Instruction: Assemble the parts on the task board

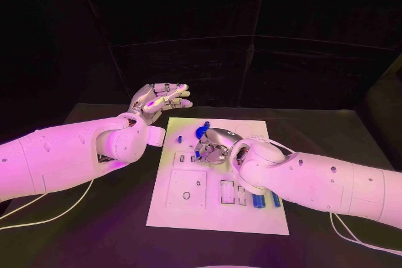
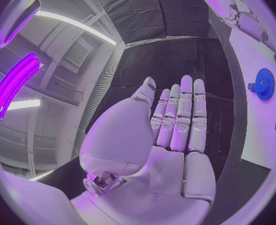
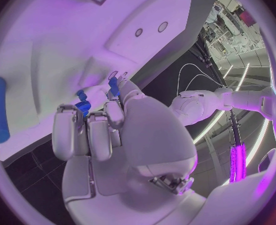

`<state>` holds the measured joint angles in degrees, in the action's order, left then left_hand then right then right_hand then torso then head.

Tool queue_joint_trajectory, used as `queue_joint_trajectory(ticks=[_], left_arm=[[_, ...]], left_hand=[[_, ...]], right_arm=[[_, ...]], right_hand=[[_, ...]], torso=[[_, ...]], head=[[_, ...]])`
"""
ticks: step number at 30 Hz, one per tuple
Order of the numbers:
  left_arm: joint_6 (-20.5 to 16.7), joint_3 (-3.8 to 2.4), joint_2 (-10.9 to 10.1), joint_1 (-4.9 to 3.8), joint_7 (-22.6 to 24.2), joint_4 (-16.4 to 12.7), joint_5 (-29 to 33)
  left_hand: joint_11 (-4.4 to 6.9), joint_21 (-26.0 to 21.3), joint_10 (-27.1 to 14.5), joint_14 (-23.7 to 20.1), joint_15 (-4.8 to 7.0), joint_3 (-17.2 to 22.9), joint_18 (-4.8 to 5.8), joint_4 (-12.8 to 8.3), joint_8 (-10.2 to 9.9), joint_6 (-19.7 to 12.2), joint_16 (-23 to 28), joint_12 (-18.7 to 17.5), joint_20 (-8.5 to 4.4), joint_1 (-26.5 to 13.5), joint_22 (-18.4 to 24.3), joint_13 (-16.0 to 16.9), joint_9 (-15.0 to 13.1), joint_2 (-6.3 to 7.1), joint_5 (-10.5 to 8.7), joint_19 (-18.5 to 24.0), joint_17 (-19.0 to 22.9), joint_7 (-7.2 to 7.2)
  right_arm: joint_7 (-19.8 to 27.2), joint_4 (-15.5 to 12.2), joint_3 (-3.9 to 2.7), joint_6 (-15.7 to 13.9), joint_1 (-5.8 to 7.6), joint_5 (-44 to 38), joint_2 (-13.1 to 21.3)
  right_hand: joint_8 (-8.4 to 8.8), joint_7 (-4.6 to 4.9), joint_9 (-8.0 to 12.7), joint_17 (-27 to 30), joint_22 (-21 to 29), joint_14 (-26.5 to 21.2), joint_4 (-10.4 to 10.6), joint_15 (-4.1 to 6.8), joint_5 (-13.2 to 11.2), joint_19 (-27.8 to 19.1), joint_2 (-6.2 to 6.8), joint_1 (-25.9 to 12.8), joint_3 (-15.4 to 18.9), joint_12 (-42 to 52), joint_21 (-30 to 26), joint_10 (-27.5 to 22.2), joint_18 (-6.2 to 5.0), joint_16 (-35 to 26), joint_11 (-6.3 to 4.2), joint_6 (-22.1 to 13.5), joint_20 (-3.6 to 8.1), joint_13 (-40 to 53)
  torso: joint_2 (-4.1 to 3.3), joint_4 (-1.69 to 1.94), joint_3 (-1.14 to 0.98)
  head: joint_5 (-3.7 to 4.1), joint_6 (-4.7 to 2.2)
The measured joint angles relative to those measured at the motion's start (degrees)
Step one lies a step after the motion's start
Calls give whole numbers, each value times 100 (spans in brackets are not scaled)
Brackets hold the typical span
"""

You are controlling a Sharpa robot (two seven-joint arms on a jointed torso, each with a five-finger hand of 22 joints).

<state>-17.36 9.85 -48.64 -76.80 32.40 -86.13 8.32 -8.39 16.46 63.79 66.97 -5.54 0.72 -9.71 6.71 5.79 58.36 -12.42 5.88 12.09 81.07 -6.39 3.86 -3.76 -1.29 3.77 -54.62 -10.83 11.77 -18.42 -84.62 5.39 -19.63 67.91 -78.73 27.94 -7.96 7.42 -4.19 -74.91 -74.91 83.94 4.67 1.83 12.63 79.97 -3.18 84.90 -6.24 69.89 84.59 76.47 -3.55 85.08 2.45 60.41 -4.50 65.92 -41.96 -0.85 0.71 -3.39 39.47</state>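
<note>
Right hand [image 1: 214, 147] above task board [image 1: 189, 213], fingers pinching small blue part [image 3: 83, 106] near board's middle. Part looks light, rigid, slick plastic: keep your grip on its sides, pressure gentle. Left hand [image 1: 159, 99] open, empty, raised beside board above counter [image 1: 100, 233]. Blue gear [image 2: 263, 84] lies at board's far end.

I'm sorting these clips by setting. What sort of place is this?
Probably a robot lab or test cell: a black table carries a white task board with small blue parts, and purple strip lights line the room.
</note>
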Motion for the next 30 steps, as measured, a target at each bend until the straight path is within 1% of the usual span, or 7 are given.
queue_joint_trajectory(ticks=[5,15,17,24,25,30], left_arm=[[1,0,5,0,-2,5,0],[4,0,9,0,-7,15,0],[5,0,10,0,-8,15,0],[9,0,12,1,-13,19,0],[10,0,13,1,-13,21,0],[11,0,15,1,-15,26,0]], left_hand=[[0,0,0,0,0,0,0,0,0,0,0,0,0,0,0,0,0,0,0,0,0,0],[0,0,0,0,0,0,0,0,0,0,0,0,0,0,0,0,0,0,0,0,1,0],[0,0,0,0,0,0,0,0,0,0,0,0,0,0,-1,0,0,0,0,0,1,0],[0,0,0,0,0,0,0,0,0,0,0,0,0,0,-1,0,0,0,0,0,-4,0],[0,0,0,0,0,0,0,0,0,0,0,0,0,0,-1,0,0,0,0,0,-4,0],[0,0,0,0,0,0,0,0,0,0,0,-24,0,0,-1,0,0,0,0,0,-4,0]], right_arm=[[-54,59,2,34,-26,-82,-41],[-143,149,2,85,-42,-208,-85],[-154,164,2,93,-43,-231,-91],[-173,187,-1,131,-44,-302,-119],[-175,188,-2,135,-43,-308,-119],[-180,191,-5,163,-42,-334,-116]], right_hand=[[0,0,0,0,0,0,-16,0,5,0,1,0,-17,0,0,0,0,0,0,0,0,0],[-1,0,0,0,0,0,-17,-1,16,0,20,-17,-17,0,0,0,0,0,0,0,0,0],[-1,0,0,0,0,0,-16,-1,16,0,49,-46,-17,-1,0,1,0,0,0,0,0,-20],[-2,0,0,1,0,0,-8,-1,16,0,66,-60,-26,-1,0,3,0,0,-3,1,0,-28],[-2,0,0,1,0,0,-8,0,16,0,78,-62,-26,-1,0,21,-1,0,-21,1,0,-24],[-2,1,0,1,0,1,23,-1,16,0,123,-107,-56,-2,0,43,0,0,-43,2,0,-21]], torso=[[0,-1,-2],[0,-2,-3],[0,-3,-2],[-1,-3,-2],[-1,-3,-2],[-1,-3,-2]], head=[[2,14],[-18,44],[-19,46],[-31,69],[-32,71],[-36,88]])
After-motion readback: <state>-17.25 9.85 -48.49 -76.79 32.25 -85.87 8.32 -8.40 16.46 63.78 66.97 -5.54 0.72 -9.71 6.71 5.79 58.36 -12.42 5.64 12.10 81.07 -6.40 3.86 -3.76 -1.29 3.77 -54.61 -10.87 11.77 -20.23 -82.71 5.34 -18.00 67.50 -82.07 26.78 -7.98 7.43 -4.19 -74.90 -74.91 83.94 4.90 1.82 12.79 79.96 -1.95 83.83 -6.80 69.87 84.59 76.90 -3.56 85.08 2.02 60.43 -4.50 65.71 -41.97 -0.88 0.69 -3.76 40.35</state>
